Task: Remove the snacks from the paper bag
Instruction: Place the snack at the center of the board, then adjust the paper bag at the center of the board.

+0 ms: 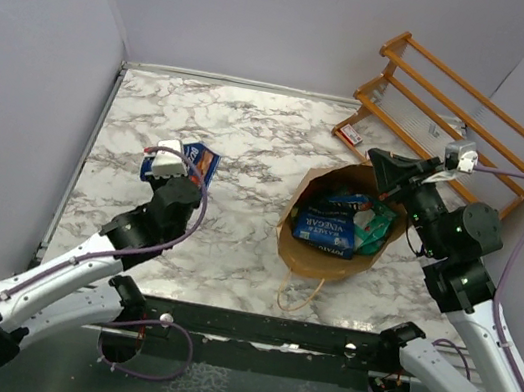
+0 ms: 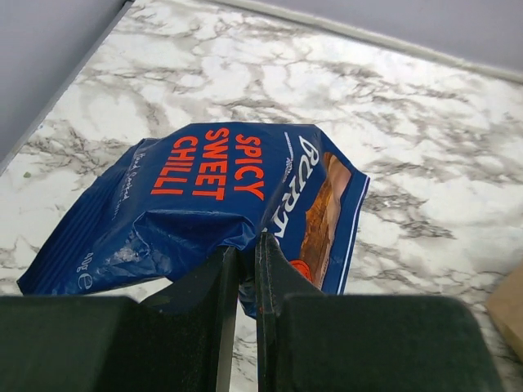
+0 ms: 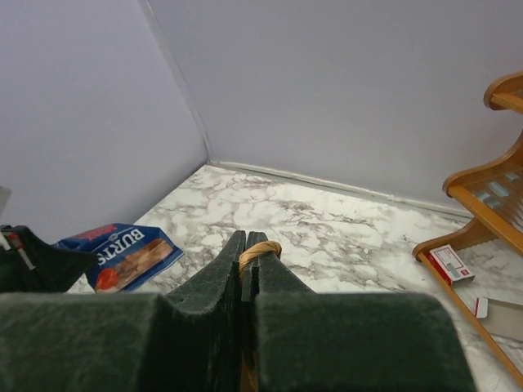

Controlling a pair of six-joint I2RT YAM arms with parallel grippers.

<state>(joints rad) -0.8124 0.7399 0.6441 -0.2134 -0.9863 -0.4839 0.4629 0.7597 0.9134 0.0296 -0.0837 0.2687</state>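
Observation:
The brown paper bag [image 1: 307, 255] stands open at centre right of the marble table, with a blue packet [image 1: 323, 227] and a green packet [image 1: 375, 227] inside. My right gripper [image 1: 380, 162] is shut on the bag's twisted-paper handle [image 3: 260, 250] at the bag's far rim. My left gripper [image 1: 179, 162] is shut on the edge of a blue "Spicy Sweet Chilli" packet [image 2: 204, 204], which is held up above the table at the left [image 1: 202, 160]. That packet also shows in the right wrist view [image 3: 122, 255].
A wooden slatted rack [image 1: 458, 119] leans at the back right, with a small red-and-white box [image 1: 351, 134] beside it. The bag's other handle [image 1: 297, 294] lies on the table near the front edge. Grey walls [image 1: 41, 66] close in the left and back.

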